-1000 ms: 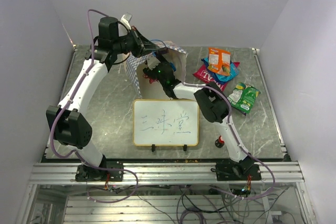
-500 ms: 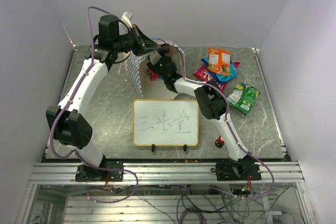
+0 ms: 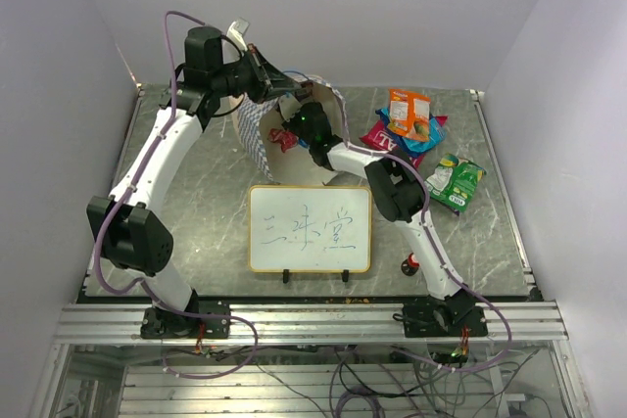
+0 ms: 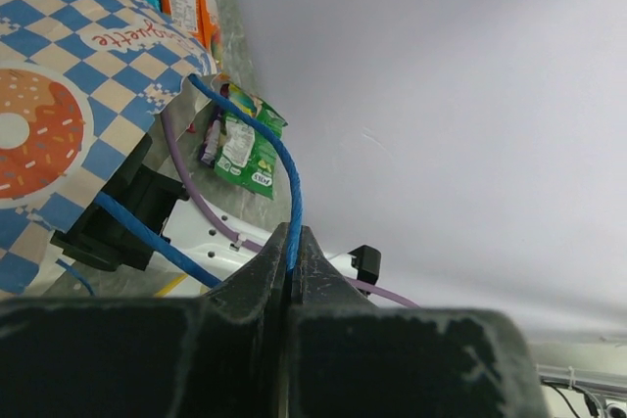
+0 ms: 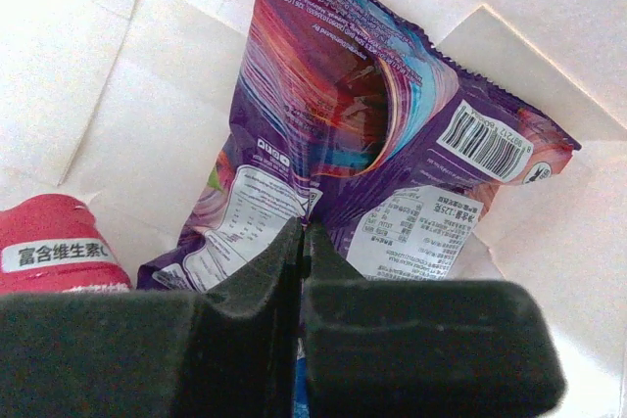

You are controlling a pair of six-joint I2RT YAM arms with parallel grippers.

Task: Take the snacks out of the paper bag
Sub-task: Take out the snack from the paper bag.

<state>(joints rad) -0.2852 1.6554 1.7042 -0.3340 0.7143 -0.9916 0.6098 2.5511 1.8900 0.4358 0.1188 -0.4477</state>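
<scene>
The paper bag [image 3: 257, 134] lies tipped on the table with its mouth facing the whiteboard. Its checkered side [image 4: 69, 95] shows in the left wrist view. My left gripper [image 3: 277, 80] is shut on the bag's blue cord handle [image 4: 290, 173] and holds the upper edge up. My right gripper [image 3: 294, 130] reaches inside the bag and is shut [image 5: 302, 234] on a fold of a purple-blue snack packet [image 5: 372, 134]. A red packet [image 5: 54, 247] lies beside it on the bag's white inside. Orange [image 3: 409, 110], red [image 3: 390, 141], blue [image 3: 434, 129] and green [image 3: 456, 181] snacks lie on the table to the right.
A framed whiteboard [image 3: 310, 228] stands just in front of the bag. A small red-capped black knob [image 3: 409, 263] sits near the right arm's base. White walls close in the table at the back and on both sides.
My right gripper has pushed deeper into the bag and closed from open onto the purple-blue packet. The left gripper kept its hold on the handle.
</scene>
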